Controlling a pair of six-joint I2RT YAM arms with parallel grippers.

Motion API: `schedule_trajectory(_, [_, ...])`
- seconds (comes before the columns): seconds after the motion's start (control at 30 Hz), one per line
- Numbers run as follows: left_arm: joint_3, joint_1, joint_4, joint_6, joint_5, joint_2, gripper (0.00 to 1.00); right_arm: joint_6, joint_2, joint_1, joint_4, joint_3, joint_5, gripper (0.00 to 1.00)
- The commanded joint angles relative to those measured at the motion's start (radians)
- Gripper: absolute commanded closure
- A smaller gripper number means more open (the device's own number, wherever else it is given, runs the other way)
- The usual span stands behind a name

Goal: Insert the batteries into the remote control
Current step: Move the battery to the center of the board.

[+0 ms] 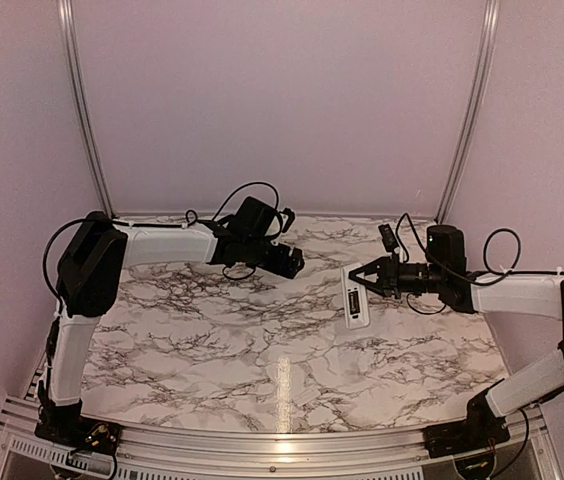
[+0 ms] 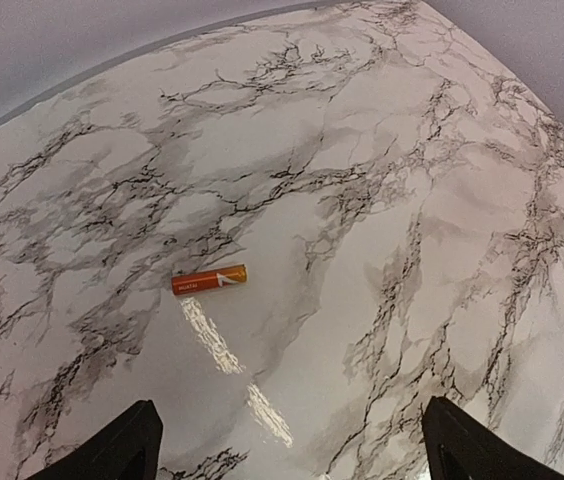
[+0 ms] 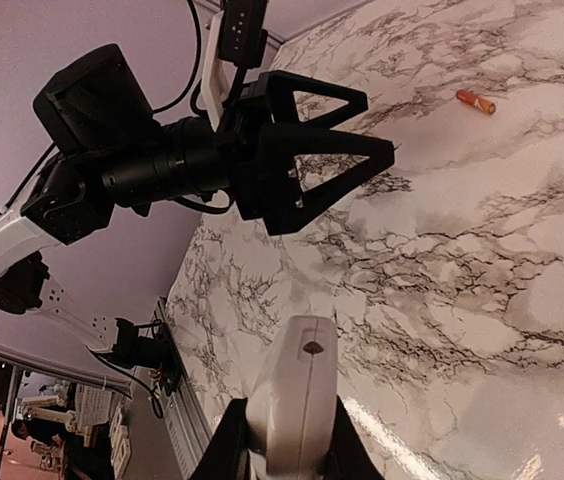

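Left claw [image 2: 290, 404] gapes wide near one battery [image 2: 209, 280]; right claw [image 3: 287, 447] pinches, seemingly, the remote control [image 3: 297, 385].

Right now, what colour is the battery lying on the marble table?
The battery is orange-red; clearest in the left wrist view.

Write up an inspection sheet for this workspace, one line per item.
Surface: marbled table top, with a glare streak near the middle.
Job's things: one battery lies flat, untouched; the remote control is in the right claw.
Clutter: nothing seen.
Grippers: the left claw is open, with the battery ahead of it; the right claw is shut on the remote control.
Cables: black cables loop off both wrists.
Surroundings: plain pale walls and metal frame posts.
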Motion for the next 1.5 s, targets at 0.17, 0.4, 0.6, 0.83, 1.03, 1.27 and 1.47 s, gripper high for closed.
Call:
schedule_trajectory(0.17, [0.33, 0.059, -0.152, 0.032, 0.016, 0.237, 0.09, -0.008, 0.004, -0.018, 0.019, -0.016, -0.033, 1.0])
schedule_trajectory(0.4, [0.454, 0.061, -0.143, 0.018, -0.056, 0.336, 0.21, -0.007, 0.011, -0.021, 0.024, -0.019, -0.044, 1.0])
schedule_trajectory(0.6, [0.573, 0.062, -0.149, 0.003, -0.09, 0.414, 0.32, -0.002, 0.015, -0.021, 0.032, -0.026, -0.047, 1.0])
schedule_trajectory(0.83, [0.641, 0.066, -0.148, -0.009, -0.097, 0.476, 0.4, 0.0, 0.01, -0.021, 0.032, -0.033, -0.048, 1.0])
schedule_trajectory(1.03, [0.695, 0.068, -0.181, -0.003, -0.116, 0.506, 0.48, 0.015, 0.019, -0.021, 0.052, -0.035, -0.056, 1.0])
schedule_trajectory(1.27, [0.721, 0.07, -0.262, -0.009, -0.148, 0.529, 0.49, 0.019, 0.017, -0.021, 0.051, -0.032, -0.058, 1.0])
schedule_trajectory(1.47, [0.725, 0.07, -0.316, -0.011, -0.139, 0.561, 0.5, 0.02, 0.021, -0.021, 0.05, -0.032, -0.058, 1.0])
